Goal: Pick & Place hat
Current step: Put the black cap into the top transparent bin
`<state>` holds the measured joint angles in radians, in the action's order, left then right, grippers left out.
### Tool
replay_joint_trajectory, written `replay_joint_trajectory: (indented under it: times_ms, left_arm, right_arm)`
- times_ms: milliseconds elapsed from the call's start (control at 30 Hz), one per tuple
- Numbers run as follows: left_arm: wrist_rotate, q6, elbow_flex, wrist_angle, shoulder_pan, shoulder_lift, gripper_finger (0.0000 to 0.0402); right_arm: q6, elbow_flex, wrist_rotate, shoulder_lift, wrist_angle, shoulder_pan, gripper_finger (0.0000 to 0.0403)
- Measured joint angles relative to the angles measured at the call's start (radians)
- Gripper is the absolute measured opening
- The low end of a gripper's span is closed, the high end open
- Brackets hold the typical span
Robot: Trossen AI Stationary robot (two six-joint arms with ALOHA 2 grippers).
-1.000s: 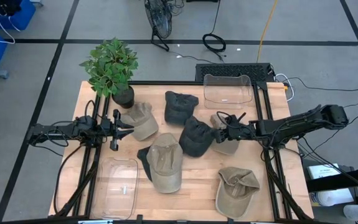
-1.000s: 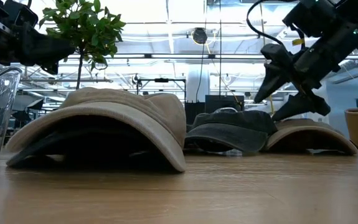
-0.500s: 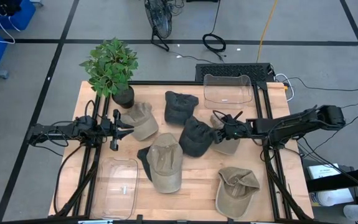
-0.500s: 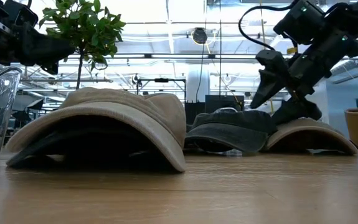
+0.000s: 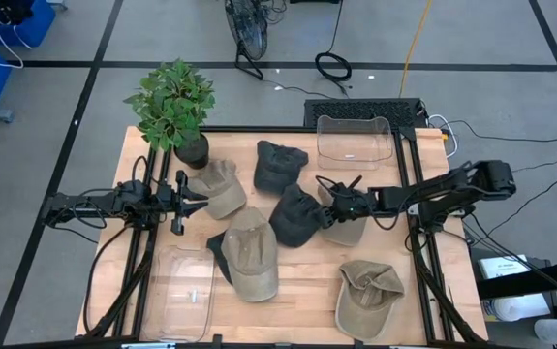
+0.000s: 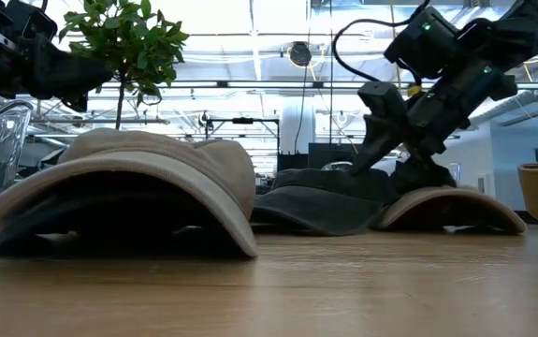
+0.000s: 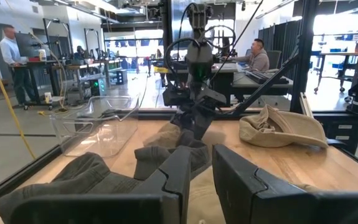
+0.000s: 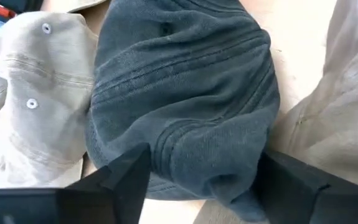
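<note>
At the table's middle, the right gripper (image 5: 334, 201) straddles a dark hat (image 5: 295, 213) with fingers spread wide, nothing clamped yet, apparently lining up a grab.

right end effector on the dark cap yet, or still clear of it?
Touching. In the right wrist view the right end effector has the dark cap's cloth filling the gap between its open fingers and meeting both.

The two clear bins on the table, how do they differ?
The far bin sits at the table's back edge on the right arm's side; the near bin sits at the front edge on the left arm's side. The near bin holds one small pale item; the far bin shows nothing inside. Both are clear plastic, similar in size, and hold no hat.
</note>
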<state>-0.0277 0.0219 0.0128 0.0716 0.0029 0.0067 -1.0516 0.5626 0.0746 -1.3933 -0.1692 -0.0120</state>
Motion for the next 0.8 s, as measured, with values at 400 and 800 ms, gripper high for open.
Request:
replay_joint_trajectory:
  times_ms: [400,800]
  left_arm:
    - [0.000,0.000,0.000,0.000,0.000,0.000,0.0074]
    - [0.000,0.000,0.000,0.000,0.000,0.000,0.0074]
  right_arm:
    - [0.084,0.005,-0.002,0.017,-0.127,0.001,0.0010]
    - [0.280,0.005,0.087,0.327,-0.126,0.054,0.0004]
